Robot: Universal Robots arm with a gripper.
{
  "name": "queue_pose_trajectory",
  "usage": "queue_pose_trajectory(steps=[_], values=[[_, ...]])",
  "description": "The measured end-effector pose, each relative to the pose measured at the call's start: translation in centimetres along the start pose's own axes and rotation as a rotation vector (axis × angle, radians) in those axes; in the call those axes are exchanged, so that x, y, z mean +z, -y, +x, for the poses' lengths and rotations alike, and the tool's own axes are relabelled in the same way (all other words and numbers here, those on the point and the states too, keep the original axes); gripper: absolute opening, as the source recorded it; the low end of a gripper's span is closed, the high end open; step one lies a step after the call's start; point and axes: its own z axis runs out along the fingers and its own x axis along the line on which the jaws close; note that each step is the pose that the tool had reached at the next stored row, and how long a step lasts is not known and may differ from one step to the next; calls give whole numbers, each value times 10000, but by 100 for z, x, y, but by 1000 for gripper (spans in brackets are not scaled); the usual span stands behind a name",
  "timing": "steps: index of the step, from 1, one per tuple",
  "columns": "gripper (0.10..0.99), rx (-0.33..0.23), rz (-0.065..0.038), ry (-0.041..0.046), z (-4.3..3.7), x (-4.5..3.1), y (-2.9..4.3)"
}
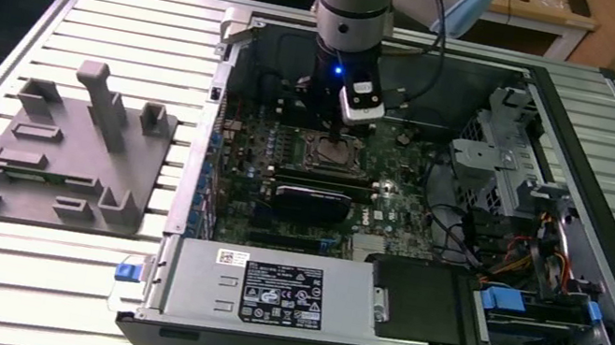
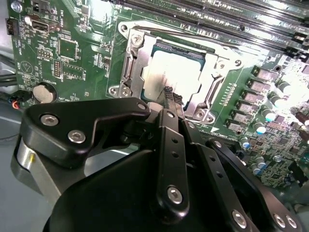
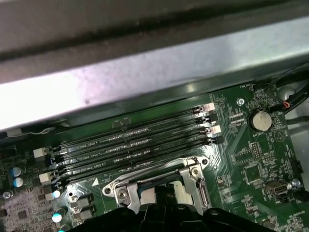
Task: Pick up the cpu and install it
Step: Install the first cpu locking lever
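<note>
The cpu (image 2: 174, 72), a silvery square chip, lies flat inside the metal socket frame (image 2: 133, 67) on the green motherboard (image 1: 396, 207) of the open computer case. In the exterior view the cpu (image 1: 333, 151) sits straight under the arm. My gripper (image 2: 172, 93) is down right over the chip, its black tip at the chip's near edge. From outside, the gripper (image 1: 331, 135) hangs low inside the case, just above the socket. Its black body (image 3: 164, 212) partly hides the socket in the first wrist view.
Memory slots (image 3: 135, 145) run beside the socket, and a coin battery (image 2: 43, 92) sits near it. A grey plastic fixture with upright posts (image 1: 71, 150) stands on the slatted table at the exterior view's left. The power supply (image 1: 261, 288), drive cage (image 1: 511, 170) and cables crowd the case.
</note>
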Motion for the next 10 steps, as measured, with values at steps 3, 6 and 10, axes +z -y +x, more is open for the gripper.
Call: queue_pose_trajectory(steps=[3, 6, 10], values=[[106, -5, 51, 17, -2, -20, -2], [106, -11, 86, 26, -4, -22, 0], [106, -10, 87, 26, -14, -23, 26]])
